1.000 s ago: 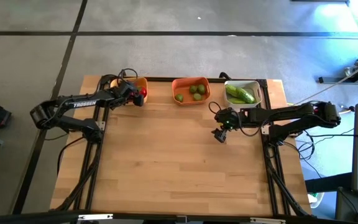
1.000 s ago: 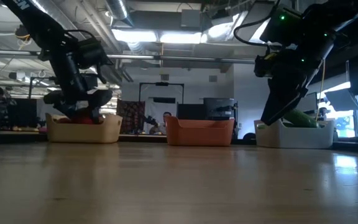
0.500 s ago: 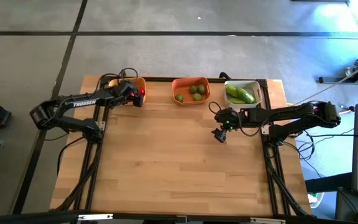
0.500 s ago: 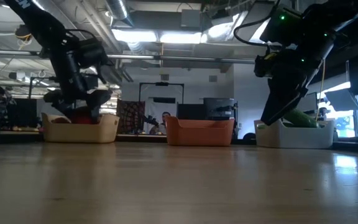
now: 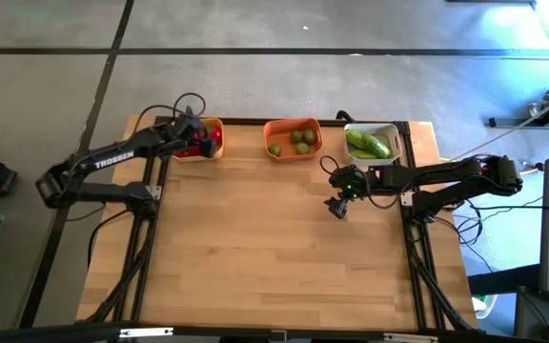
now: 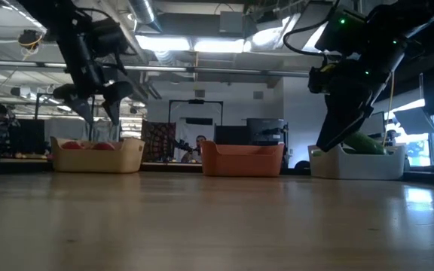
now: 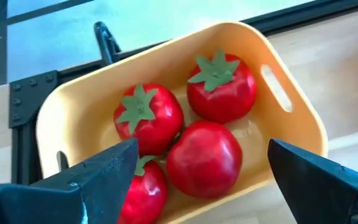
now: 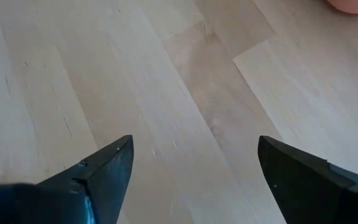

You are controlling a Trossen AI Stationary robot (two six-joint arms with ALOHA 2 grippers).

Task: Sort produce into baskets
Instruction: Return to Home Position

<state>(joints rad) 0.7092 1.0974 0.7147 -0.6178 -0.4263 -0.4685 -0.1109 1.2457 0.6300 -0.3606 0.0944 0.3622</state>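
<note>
Item 1. Table (image 5: 255,248): light wooden top, filling the lower and middle part of the high view, bare across its near half.

Item 2. Right gripper (image 5: 336,204): right of centre in the high view, hanging over bare wood in front of the gap between the orange and white baskets. In its wrist view the fingers (image 8: 98,171) stand wide apart with only planks between them; it grips nothing.

Item 3. Left gripper (image 6: 102,111): upper left of the low view, raised above the yellow basket, with its tips above the rim. The jaws are spread and carry nothing.

Item 4. Yellow basket (image 7: 166,46): far edge of the table, leftmost of three. It contains four red tomatoes (image 7: 221,84) with green tops, packed close together.

Item 5. Orange basket (image 5: 294,157): far edge, middle of the row, upper centre of the high view. It contains four limes (image 5: 302,139).

Item 6. White basket (image 5: 396,143): far edge, rightmost of the row. It contains green cucumbers (image 5: 368,144), lying on a slant.

Item 7. Ceiling lights (image 6: 194,45): beyond the table, top centre of the low view.
</note>
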